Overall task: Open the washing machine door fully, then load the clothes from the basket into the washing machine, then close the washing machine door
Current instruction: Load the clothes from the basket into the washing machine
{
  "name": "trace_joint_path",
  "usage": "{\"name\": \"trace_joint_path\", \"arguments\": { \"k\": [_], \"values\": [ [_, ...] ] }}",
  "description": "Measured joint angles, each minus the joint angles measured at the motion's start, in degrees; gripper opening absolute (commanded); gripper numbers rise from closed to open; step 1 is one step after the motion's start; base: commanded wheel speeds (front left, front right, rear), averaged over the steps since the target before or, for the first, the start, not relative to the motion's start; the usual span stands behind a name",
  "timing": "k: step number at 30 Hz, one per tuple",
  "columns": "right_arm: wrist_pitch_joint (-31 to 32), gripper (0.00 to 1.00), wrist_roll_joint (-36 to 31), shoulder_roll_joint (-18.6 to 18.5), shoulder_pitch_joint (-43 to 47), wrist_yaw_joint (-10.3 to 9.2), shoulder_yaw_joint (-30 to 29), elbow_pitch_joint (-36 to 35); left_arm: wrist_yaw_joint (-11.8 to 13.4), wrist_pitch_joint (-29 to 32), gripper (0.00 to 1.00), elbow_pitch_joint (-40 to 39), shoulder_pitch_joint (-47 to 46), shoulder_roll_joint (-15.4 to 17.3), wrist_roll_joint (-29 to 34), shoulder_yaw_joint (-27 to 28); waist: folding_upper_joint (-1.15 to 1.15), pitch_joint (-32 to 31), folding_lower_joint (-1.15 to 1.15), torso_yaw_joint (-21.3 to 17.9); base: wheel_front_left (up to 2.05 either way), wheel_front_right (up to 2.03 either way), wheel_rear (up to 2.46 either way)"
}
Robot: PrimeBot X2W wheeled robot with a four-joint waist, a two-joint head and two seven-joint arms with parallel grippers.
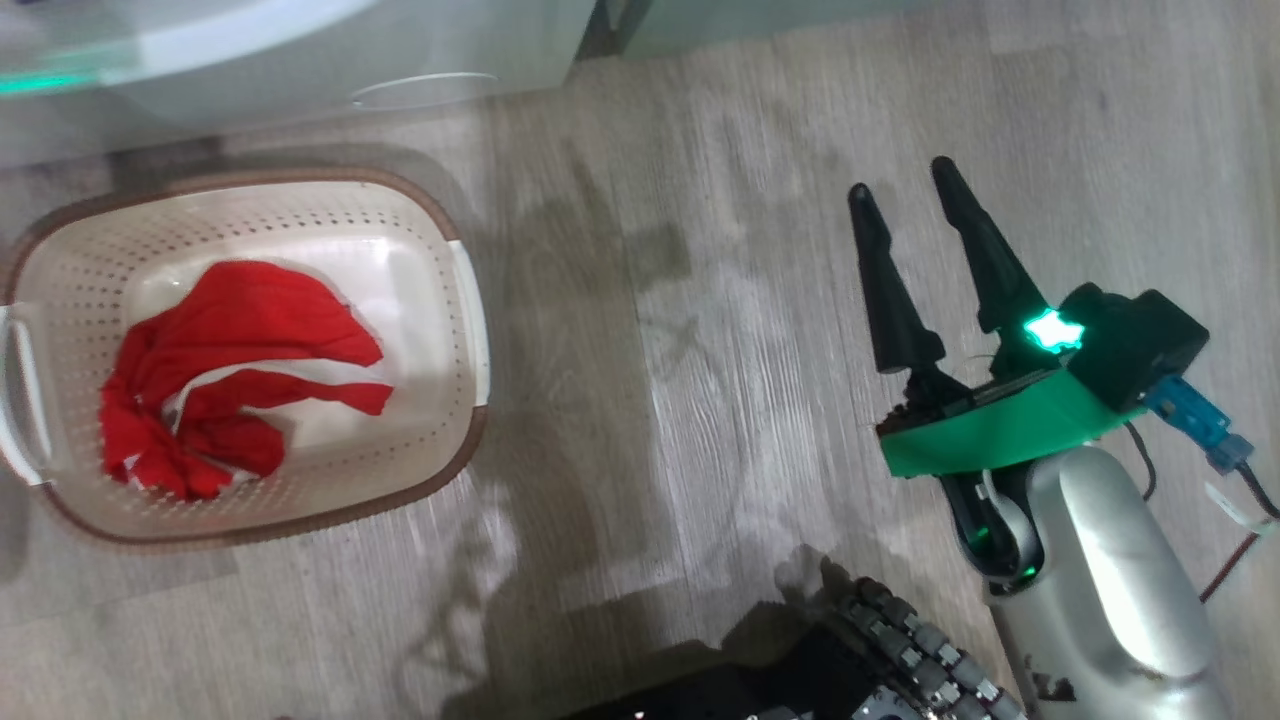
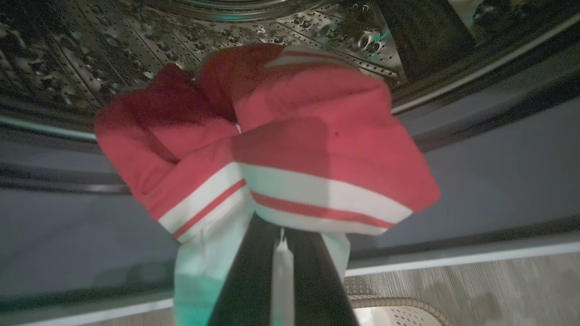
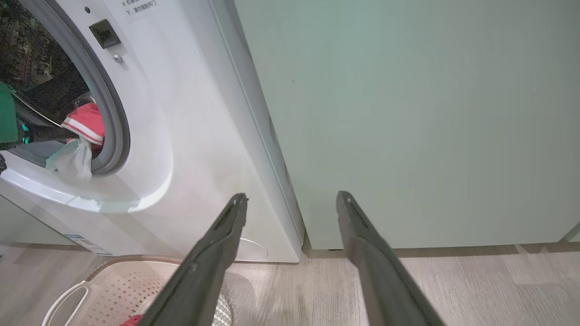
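Okay, far left in my head view: a cream perforated plastic basket (image 1: pixel 120 250) with a brown rim and white handles, sitting on the pale wood-look floor (image 1: pixel 700 300). One crumpled red fabric garment (image 1: pixel 230 320) with white stripes lies on its bottom, toward the left side. Just beyond the basket is the white front-loading washing machine (image 1: pixel 300 50); its mouth is uncovered in the right wrist view.

Left gripper (image 2: pixel 281 235): the two dark fingers are pinched nearly together on the white trim of a second, red-and-white striped garment (image 2: pixel 308 149), with cloth caught between them, so it's gripped. That garment bunches up ahead of the fingertips at the machine's mouth, over the grey rubber seal (image 2: pixel 476 172), with the dimpled steel drum (image 2: pixel 136 40) behind it. From the right wrist I see the same striped garment (image 3: pixel 86 122) inside the ring of the seal, its pale end hanging at the lower edge.

Right gripper (image 1: pixel 902 180): well right of the basket, above the floor, fingers spread wide and holding nothing. Along those fingers I'm looking at the machine's right front corner and, further right, a flat pale green cabinet panel (image 3: pixel 408 113).
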Motion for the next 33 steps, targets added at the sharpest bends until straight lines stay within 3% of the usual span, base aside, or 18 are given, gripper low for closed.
{"name": "trace_joint_path", "arguments": {
  "k": [6,9,16,21,30,32,33],
  "values": [
    [0.00,1.00,2.04,0.01,-1.01,0.00,2.19,-0.47,-0.59,10.23,0.00,-0.45,-7.08,4.80,-0.64,0.21,0.00,1.98,0.00,-2.47,0.00,0.00,0.00],
    [0.00,1.00,3.36,0.00,-1.28,0.00,2.81,-0.52,0.13,10.82,0.00,-0.33,-9.51,7.06,-0.10,0.88,0.00,3.26,0.00,-4.14,0.00,0.00,0.00],
    [0.00,1.00,4.82,0.01,-1.61,0.00,3.89,-0.90,1.96,-1.29,0.00,-0.13,-13.83,9.21,2.77,2.93,0.00,6.33,0.01,-7.67,0.00,0.00,0.00],
    [0.00,1.00,4.88,0.01,-1.63,0.00,4.22,-1.12,1.53,-11.63,0.00,2.65,-14.12,9.14,4.00,3.00,0.00,7.86,0.01,-8.58,0.00,0.00,0.00],
    [0.00,1.00,4.67,0.02,-2.02,0.00,3.87,-1.13,-0.30,-14.62,0.00,10.14,-12.37,7.11,2.31,3.13,0.00,7.64,0.00,-7.44,0.00,0.00,0.00],
    [0.00,1.00,4.52,0.02,-2.03,0.00,3.72,-1.09,-0.51,-14.30,1.00,11.07,-12.57,6.32,1.58,2.99,0.00,7.27,0.00,-6.96,0.00,0.00,0.00],
    [0.00,1.00,4.20,0.02,-2.03,0.00,3.66,-1.04,-0.51,-14.13,1.00,11.56,-12.57,5.92,1.37,2.78,0.00,7.00,0.00,-6.71,0.00,0.00,0.00]
  ]
}}
